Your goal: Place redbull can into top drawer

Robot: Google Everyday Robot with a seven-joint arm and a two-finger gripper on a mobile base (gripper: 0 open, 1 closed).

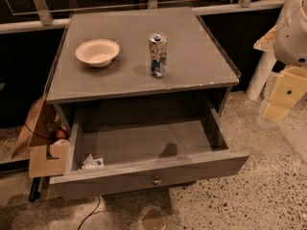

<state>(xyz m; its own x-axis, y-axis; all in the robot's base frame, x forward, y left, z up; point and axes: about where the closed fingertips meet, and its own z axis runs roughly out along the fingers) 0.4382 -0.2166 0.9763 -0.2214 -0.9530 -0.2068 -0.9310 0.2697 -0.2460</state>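
The redbull can [158, 55] stands upright on the grey cabinet top [192, 66], near its middle and just right of a cream-white bowl. The top drawer [192, 169] is pulled out wide below the top, with its small round knob [157, 180] at the centre of the front. The drawer floor is mostly bare, with a small white packet [92, 162] in the front left corner. My gripper [280, 102] hangs at the right edge of the view, to the right of the cabinet and well apart from the can. It holds nothing that I can see.
A shallow cream-white bowl [97, 52] sits on the top at the left. A brown cardboard box [41, 143] with items stands on the floor left of the drawer. A railing [144, 8] runs behind the cabinet. A white post [261, 73] stands at the right. The floor is speckled.
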